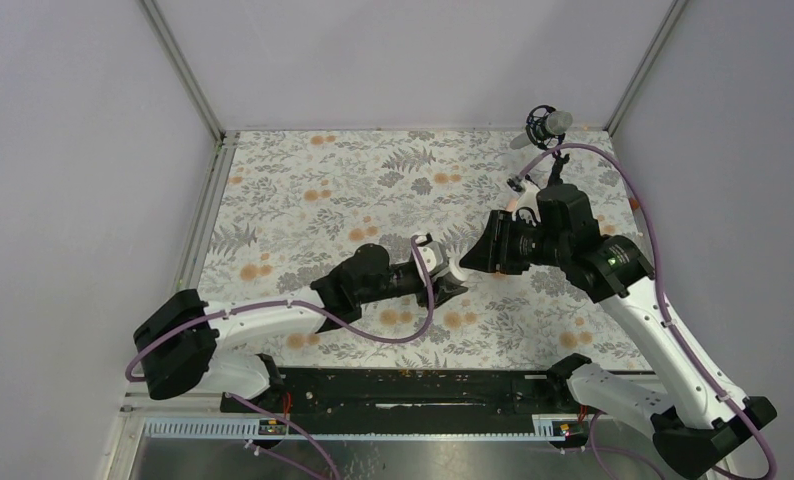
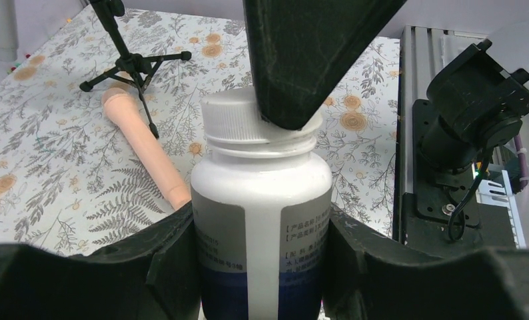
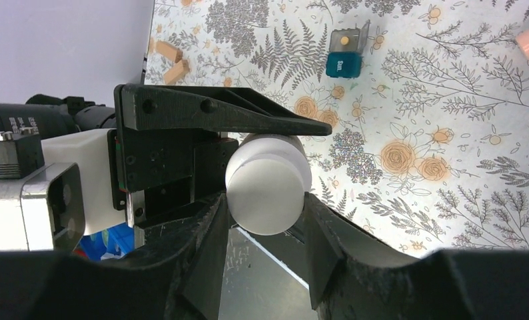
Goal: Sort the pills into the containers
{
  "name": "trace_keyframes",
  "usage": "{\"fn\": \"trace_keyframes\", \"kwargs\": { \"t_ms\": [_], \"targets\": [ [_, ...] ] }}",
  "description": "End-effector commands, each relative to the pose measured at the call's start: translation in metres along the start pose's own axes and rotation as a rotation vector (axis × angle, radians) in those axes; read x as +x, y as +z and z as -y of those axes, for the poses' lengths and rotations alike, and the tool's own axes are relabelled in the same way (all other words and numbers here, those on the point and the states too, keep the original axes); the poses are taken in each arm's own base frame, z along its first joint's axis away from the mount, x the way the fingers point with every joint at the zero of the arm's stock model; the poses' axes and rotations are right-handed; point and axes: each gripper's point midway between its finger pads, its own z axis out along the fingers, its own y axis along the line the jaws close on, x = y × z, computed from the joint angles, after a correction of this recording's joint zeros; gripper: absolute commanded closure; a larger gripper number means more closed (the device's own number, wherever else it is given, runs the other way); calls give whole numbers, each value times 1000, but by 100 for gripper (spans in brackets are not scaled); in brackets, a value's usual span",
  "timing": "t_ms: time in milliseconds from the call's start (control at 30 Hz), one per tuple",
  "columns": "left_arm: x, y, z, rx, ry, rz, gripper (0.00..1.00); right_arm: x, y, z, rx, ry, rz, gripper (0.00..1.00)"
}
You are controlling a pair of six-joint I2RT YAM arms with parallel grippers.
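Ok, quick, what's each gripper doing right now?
Left gripper: closed around the white bottle.
Right gripper: closed on its white cap.

The teal box [image 3: 342, 65], upper middle of the right wrist view, reads "Sun". The bottle [image 2: 262, 200] carries small Chinese print, too blurred to read.

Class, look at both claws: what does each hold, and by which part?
The left claw grips the bottle by its body; the right claw grips the same bottle by its cap.
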Motion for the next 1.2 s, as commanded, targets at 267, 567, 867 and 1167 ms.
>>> {"fn": "trace_keyframes", "kwargs": {
  "t_ms": [267,567,867,1167],
  "targets": [
    [-67,6,10,45,-108,258,100,-2,-5,-15,-125,-255,60,70],
    [-76,3,24,119,-219,343,100,11,-13,-27,-244,-426,42,73],
    [-75,4,29,147,-189,339,100,13,-8,-16,-193,-418,6,75],
    [-66,9,21,107,-83,287,100,2,2,11,-1,-264,8,57]
  ]
}}
